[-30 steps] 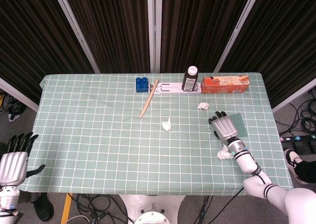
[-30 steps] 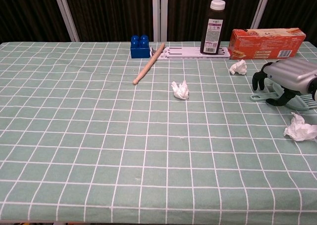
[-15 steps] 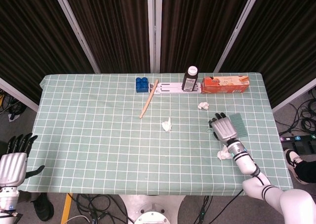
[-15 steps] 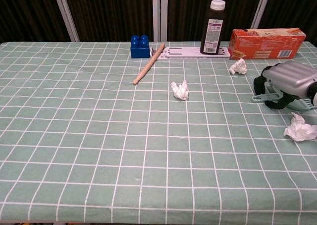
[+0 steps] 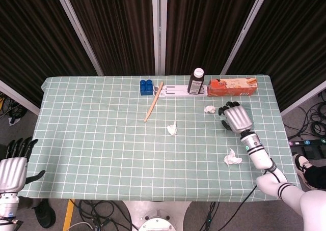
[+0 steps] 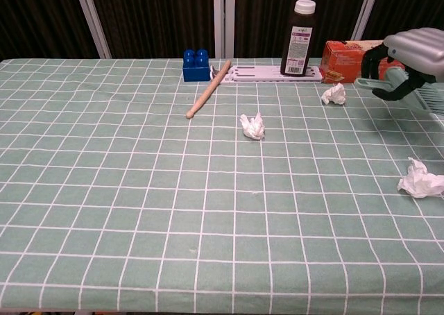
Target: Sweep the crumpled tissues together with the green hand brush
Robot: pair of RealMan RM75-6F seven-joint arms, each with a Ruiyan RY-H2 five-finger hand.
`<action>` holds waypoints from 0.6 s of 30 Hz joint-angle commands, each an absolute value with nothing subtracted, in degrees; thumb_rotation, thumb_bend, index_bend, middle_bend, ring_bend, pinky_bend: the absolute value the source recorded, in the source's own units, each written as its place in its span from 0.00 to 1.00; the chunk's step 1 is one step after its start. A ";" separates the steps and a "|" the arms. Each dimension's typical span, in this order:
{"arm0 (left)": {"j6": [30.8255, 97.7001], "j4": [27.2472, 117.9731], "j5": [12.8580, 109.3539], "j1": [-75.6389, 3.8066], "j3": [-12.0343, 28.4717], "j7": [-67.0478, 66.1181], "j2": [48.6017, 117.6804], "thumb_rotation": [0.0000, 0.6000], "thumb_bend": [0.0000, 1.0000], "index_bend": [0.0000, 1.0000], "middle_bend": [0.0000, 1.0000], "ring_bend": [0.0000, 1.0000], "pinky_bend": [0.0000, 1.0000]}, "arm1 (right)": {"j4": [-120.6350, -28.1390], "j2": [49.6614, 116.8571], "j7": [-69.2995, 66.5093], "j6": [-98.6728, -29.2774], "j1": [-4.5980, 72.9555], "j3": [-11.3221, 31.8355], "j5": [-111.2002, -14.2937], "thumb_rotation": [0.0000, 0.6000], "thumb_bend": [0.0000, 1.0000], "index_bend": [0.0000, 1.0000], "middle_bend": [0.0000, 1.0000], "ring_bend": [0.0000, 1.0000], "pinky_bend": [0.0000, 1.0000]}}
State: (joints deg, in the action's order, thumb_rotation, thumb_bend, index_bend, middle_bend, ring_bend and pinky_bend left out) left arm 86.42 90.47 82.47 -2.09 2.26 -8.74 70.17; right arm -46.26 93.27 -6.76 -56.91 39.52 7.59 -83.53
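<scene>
The green hand brush (image 6: 401,90) is grasped in the right hand (image 6: 408,58), whose dark fingers curl around the handle; in the chest view the brush hangs clear above the worktop (image 6: 139,190), near its far right corner and in front of the orange carton (image 6: 345,60). In the head view the right hand (image 5: 235,118) covers most of the brush.

Three crumpled tissues lie apart on the checked cloth. One tissue (image 6: 334,94) sits just left of the raised brush, near the far edge. A second tissue (image 6: 253,126) lies around the middle of the worktop. The third tissue (image 6: 420,180) rests close to the right edge, nearer the front.

Along the far edge stand a dark bottle (image 6: 299,39) on a white flat strip (image 6: 257,73), a blue block (image 6: 196,65) and a wooden stick (image 6: 209,89) that leans off toward the middle.

The left hand (image 5: 13,167) hangs beyond the front left corner, holding nothing, its fingers straight and apart.
</scene>
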 commanded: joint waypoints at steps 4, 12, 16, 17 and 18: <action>86.70 92.05 82.17 -1.82 2.21 -10.38 69.55 1.00 0.00 0.12 0.08 0.04 0.00 | -42.54 94.88 -25.79 -50.13 46.91 9.07 -85.20 1.00 0.33 0.60 0.53 0.26 0.22; 86.75 94.01 81.63 -1.66 2.32 -11.76 68.35 1.00 0.00 0.12 0.08 0.04 0.00 | -28.77 103.67 -39.60 -47.70 52.36 6.18 -88.91 1.00 0.33 0.61 0.52 0.26 0.17; 86.83 94.87 81.38 -1.58 2.38 -12.45 67.97 1.00 0.00 0.12 0.08 0.04 0.00 | -26.48 105.31 -48.42 -47.50 54.20 5.25 -89.96 1.00 0.33 0.61 0.52 0.26 0.16; 86.82 95.00 81.36 -1.59 2.38 -12.61 67.95 1.00 0.00 0.12 0.08 0.04 0.00 | -26.46 105.39 -50.74 -47.61 54.56 4.94 -90.30 1.00 0.33 0.61 0.52 0.26 0.16; 86.82 95.14 81.36 -1.58 2.34 -12.85 67.94 1.00 0.00 0.12 0.08 0.04 0.00 | -26.53 105.41 -53.64 -47.92 54.99 4.43 -90.86 1.00 0.33 0.62 0.52 0.26 0.16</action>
State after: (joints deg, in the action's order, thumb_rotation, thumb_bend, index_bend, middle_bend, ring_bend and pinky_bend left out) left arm 86.82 95.04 81.38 -1.58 2.36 -12.74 67.97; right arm -27.79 103.98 -47.37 -48.09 53.00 5.81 -89.22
